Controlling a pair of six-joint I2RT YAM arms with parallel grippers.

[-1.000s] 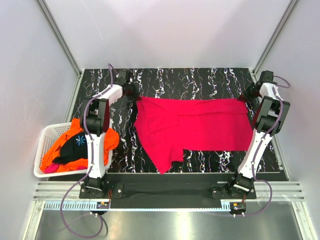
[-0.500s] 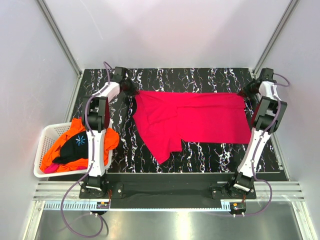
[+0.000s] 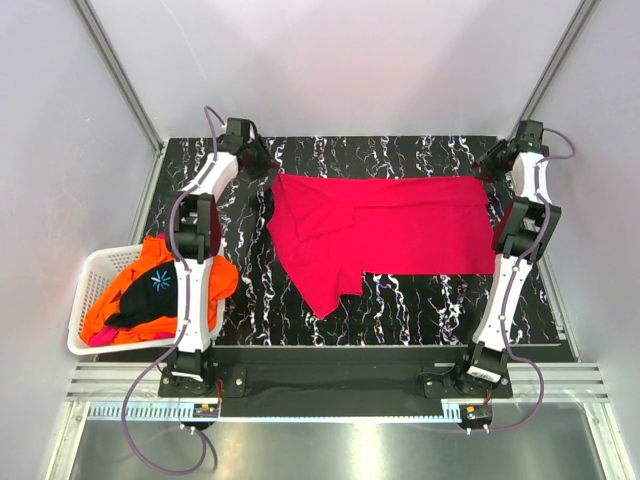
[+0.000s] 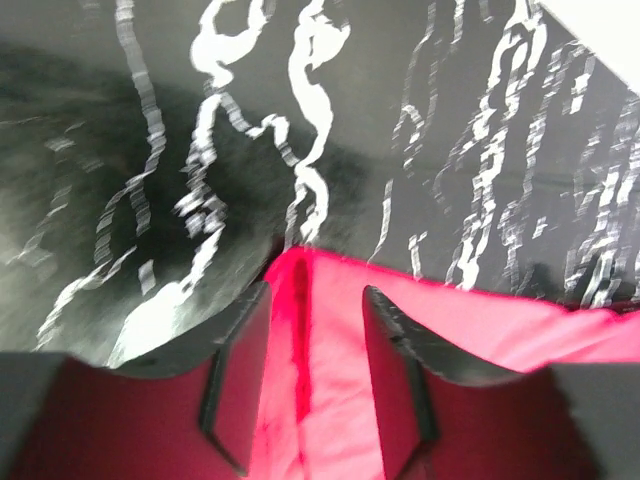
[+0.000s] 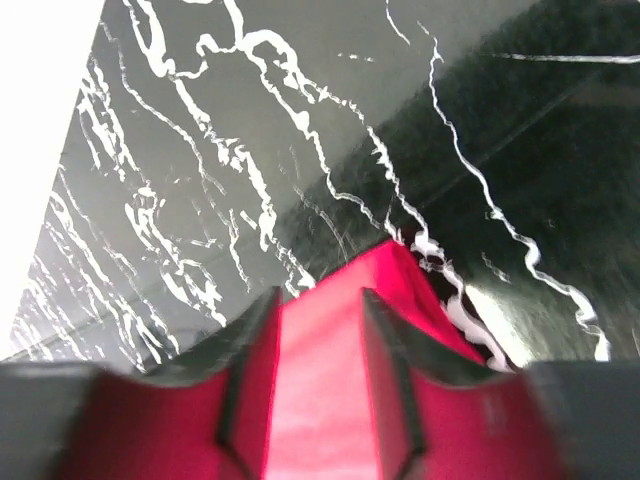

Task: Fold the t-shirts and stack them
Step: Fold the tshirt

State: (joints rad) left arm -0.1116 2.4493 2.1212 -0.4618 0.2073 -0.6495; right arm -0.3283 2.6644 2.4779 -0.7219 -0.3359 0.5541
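Black marbled table: the magenta-red t-shirt lies spread across its far half, one far corner just released by the left gripper, the other by the right gripper. Both have drawn that edge farther back, flattening the cloth for folding. The white basket at left holds an orange shirt, a black shirt and a pink shirt.

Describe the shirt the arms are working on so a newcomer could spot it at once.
Find the black, white-veined table and look at its middle, between the two arms. The magenta-red t-shirt lies spread there, its far corners just released by the left gripper and right gripper. It is the only shirt laid out; the other shirts sit heaped in the white basket at the left.
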